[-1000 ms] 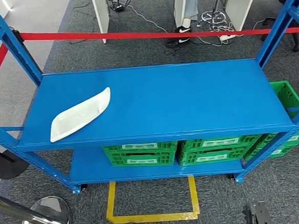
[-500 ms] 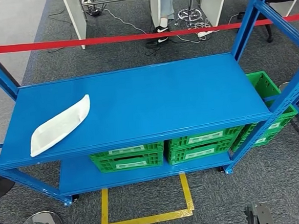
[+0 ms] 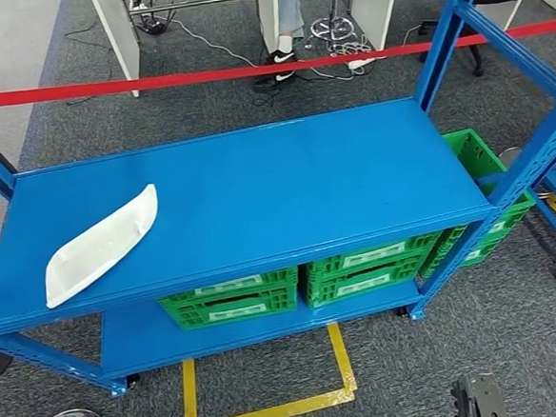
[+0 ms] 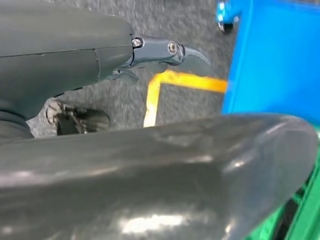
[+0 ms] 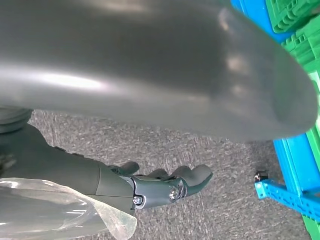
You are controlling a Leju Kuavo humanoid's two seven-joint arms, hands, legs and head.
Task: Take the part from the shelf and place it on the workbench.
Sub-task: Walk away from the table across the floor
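One white part [image 3: 99, 247] lies flat on the blue shelf [image 3: 259, 186], top level, near its left end and front edge. Lower level: two stacks of two green crates [image 3: 231, 299] side by side, each with white labels, print too small to read. A third stack of green crates [image 3: 488, 175] sits past the right end. Yellow tape square [image 3: 266, 386] on the carpet in front. Left hand [image 4: 166, 50] and right hand [image 5: 166, 187]: fingers straight, holding nothing, both over carpet.

A white part [image 3: 99, 247] is laid on the blue shelf [image 3: 273, 185], near its left end; green crates [image 3: 231, 299] are stored on the lower level.
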